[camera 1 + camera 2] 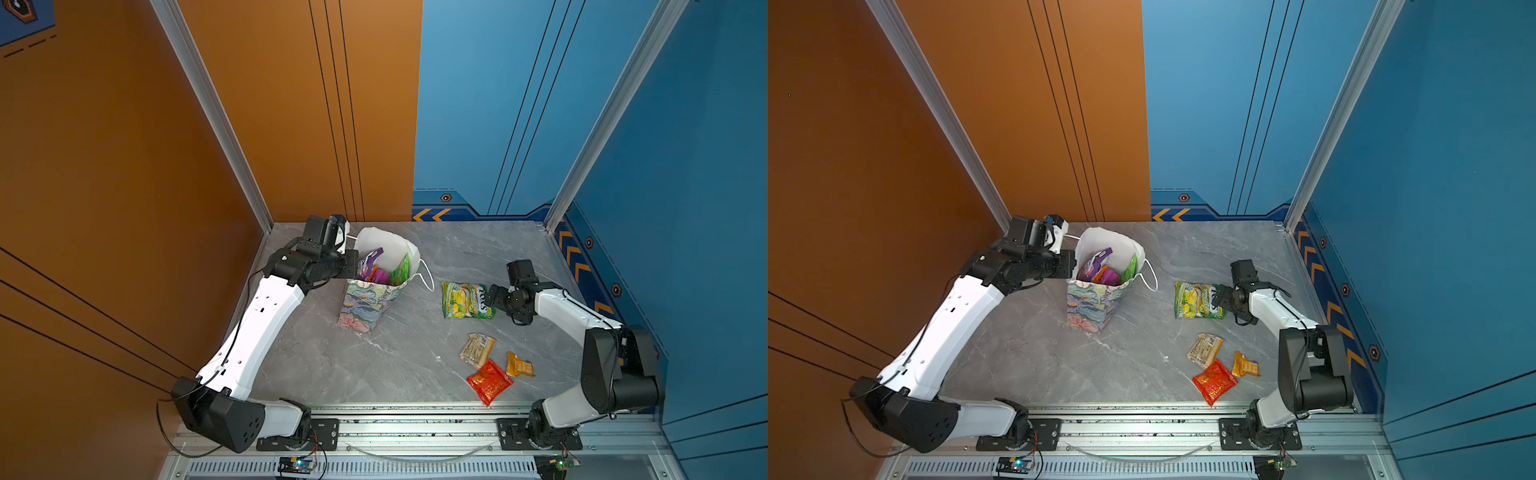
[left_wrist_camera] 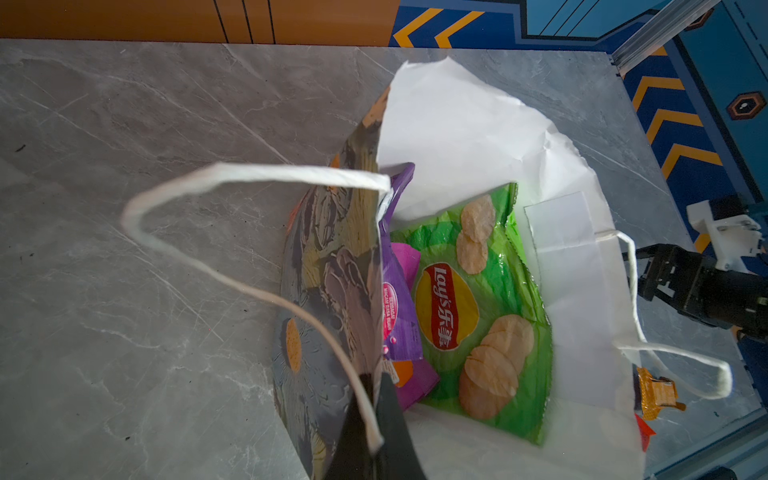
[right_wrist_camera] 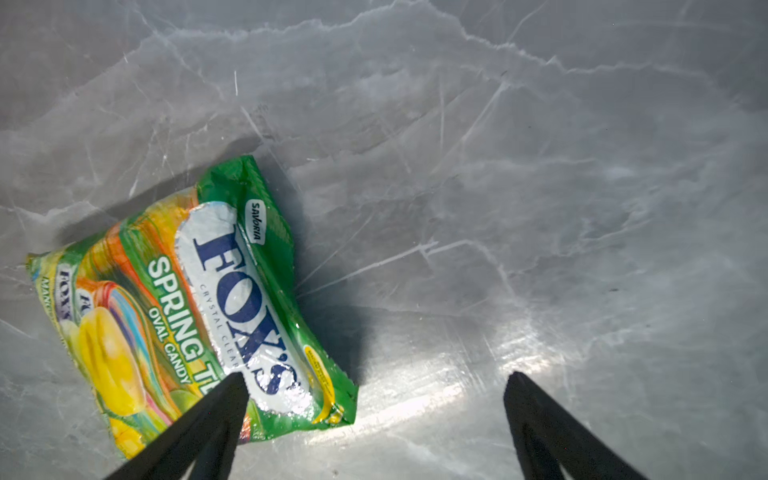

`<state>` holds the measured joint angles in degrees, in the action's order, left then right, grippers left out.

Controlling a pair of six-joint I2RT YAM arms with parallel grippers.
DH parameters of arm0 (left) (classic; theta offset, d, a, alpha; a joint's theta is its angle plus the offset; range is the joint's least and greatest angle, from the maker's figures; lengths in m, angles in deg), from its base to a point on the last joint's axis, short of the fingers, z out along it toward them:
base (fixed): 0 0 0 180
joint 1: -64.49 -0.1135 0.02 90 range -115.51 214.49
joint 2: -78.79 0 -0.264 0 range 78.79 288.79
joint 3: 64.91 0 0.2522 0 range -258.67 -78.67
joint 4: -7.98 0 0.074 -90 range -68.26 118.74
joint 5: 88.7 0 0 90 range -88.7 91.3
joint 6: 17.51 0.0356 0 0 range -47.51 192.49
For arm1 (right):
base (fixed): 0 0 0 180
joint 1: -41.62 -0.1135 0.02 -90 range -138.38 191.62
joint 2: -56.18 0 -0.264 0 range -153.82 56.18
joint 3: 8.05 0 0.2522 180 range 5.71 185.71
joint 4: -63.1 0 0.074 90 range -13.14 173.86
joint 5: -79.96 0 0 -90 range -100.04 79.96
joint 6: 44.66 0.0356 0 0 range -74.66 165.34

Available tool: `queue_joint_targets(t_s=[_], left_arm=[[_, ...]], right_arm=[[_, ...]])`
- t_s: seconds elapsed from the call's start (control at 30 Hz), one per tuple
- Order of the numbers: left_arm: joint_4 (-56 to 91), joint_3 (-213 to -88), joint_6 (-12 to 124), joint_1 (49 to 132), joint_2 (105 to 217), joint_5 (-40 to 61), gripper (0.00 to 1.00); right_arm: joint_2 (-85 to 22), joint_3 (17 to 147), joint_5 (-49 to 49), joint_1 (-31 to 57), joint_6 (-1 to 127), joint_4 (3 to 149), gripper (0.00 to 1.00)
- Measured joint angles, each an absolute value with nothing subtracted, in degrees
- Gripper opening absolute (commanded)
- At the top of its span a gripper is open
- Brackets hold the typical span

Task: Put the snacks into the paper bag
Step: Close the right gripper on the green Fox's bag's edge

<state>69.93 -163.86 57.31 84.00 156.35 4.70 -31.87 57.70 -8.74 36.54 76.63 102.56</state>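
We see the left arm fold out from the front rail (image 1: 415,428), its long white forearm reaching back to the paper bag (image 1: 365,307) near the back left corner. The left gripper (image 2: 376,401) is closed tight, pinching the bag's printed wall at the rim, beside a white cord handle (image 2: 249,172). The bag stands upright with its mouth open. A green chip packet (image 2: 490,311) and a purple packet (image 2: 399,316) sit inside.

The right arm doubles back beside the right wall (image 1: 706,249), wrist low over the table (image 1: 316,365). The right gripper (image 3: 376,376) is spread wide and holds nothing. One finger (image 3: 199,415) hangs over a corner of the yellow-green candy packet (image 3: 187,299), the other over bare stone; we cannot tell whether it touches the packet.

A tan packet (image 1: 477,350), an orange packet (image 1: 518,365) and a red packet (image 1: 489,381) lie close together nearer the rail. Bare tabletop separates the bag from the candy packet and fills the front left.
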Motion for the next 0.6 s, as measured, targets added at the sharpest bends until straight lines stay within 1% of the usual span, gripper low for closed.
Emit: queue_joint_targets(t_s=[0.33, 0.6], left_arm=[[69.93, -163.86, 57.31, 84.00, 156.35, 4.72, 0.04], [69.95, -163.86, 57.31, 84.00, 156.35, 4.72, 0.04]], right_arm=[[-38.23, 58.99, -1.07, 36.19, 75.45, 101.49, 0.81], [-43.78, 64.10, 1.62, 33.78, 73.17, 101.03, 0.54]])
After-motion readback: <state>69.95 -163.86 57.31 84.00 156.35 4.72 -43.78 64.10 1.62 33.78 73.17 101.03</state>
